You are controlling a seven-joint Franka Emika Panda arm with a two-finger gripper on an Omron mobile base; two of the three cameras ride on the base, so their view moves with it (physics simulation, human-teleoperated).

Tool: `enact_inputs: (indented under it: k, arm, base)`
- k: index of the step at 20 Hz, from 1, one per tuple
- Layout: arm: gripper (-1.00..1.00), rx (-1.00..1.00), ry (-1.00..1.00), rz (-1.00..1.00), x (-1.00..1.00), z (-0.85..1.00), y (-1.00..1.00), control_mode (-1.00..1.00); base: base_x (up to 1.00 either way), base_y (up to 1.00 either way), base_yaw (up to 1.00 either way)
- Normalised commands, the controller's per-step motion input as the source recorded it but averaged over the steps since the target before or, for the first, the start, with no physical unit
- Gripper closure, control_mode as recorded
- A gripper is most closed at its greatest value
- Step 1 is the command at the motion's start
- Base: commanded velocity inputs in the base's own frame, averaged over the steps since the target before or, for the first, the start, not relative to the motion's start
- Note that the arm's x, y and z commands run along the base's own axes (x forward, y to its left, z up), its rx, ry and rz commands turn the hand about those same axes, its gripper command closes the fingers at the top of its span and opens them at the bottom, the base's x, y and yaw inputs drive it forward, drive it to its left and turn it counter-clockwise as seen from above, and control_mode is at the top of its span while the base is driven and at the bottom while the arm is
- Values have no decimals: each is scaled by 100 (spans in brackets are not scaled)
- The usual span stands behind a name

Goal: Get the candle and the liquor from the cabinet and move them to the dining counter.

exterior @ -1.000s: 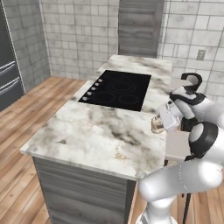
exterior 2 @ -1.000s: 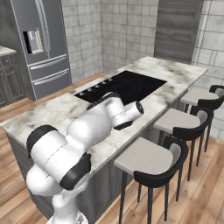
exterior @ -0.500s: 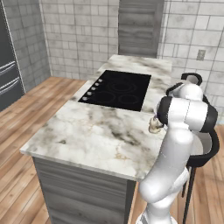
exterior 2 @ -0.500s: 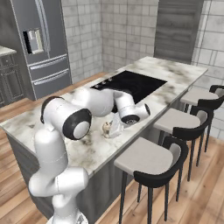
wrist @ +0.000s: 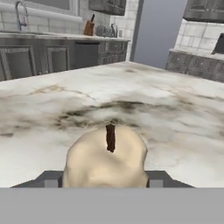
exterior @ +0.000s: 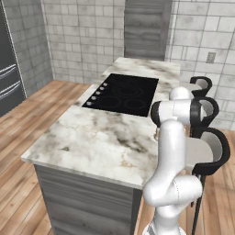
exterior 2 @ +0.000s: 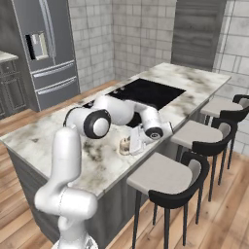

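The candle (wrist: pixel 105 157) is seen clamped between the half-spread fingers (exterior 2: pixel 130 145), low at the frame's center, on the marble counter (exterior 2: pixel 58 138). Stools (exterior 2: pixel 165 177) are lined up at right, a refrigerator (exterior 2: pixel 46 48) at upper left.

The white arm (exterior: pixel 176 151) rises at the near right edge of the marble dining counter (exterior: pixel 101 142), its upper joints bent over the worktop's rim. The black cooktop (exterior: pixel 124 94) lies beyond, and dark-backed stools (exterior: pixel 209 151) line the right side.
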Motion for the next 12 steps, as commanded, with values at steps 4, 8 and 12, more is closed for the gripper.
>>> enact_inputs:
  k: [4, 8, 12]
  arm:
    - [100, 2, 0, 3, 28, -37, 16, -100]
    - [100, 0, 1, 0, 26, -30, 35, -100]
    - [-100, 0, 3, 0, 14, -30, 46, -100]
  base:
    - [0, 0, 0]
    - [0, 0, 0]
    - [0, 0, 0]
